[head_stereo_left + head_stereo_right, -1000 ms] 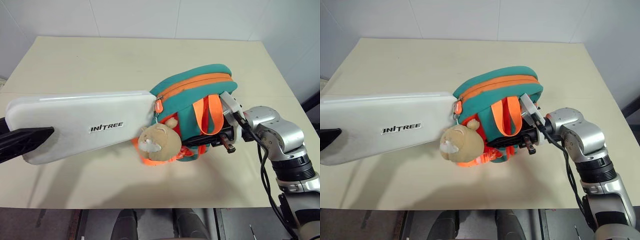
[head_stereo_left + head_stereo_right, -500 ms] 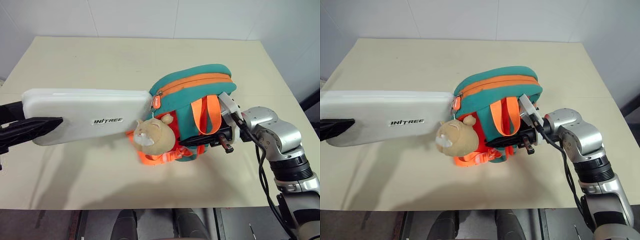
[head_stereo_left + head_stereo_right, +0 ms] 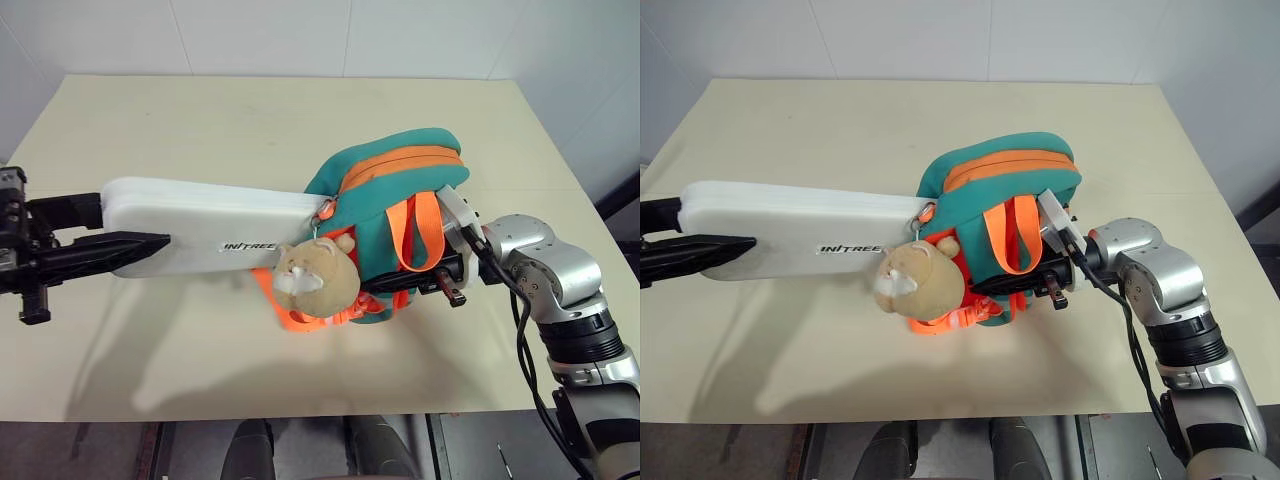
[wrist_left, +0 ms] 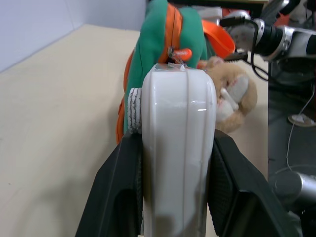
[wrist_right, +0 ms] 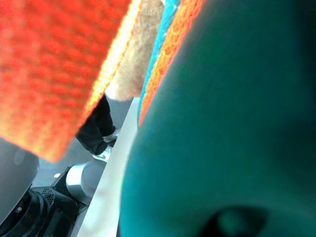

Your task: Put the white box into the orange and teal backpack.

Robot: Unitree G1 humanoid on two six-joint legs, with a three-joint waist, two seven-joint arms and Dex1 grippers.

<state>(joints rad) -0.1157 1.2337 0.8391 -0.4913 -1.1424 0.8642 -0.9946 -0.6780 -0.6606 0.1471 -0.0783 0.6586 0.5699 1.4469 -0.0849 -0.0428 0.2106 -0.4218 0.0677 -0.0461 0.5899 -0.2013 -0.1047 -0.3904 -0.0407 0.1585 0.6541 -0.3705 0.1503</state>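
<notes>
Held level above the worktop's left half, white box clamped at its outer end in left pincer, leading end at the zip mouth of orange and teal backpack near the worktop's middle. Backpack steadied from the right side by right pincer, clenched on the pack (likely a strap). Best done by keeping the box flat, aimed between the zip edges, pushing slowly. From the left wrist, box end seen just below the zip pull; from the head, plush bear hanging beneath it.

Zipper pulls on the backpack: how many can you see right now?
1. An orange zipper pull hangs at the backpack zipper's left end, right at the white box's tip, above the plush bear. Others may be hidden.
</notes>
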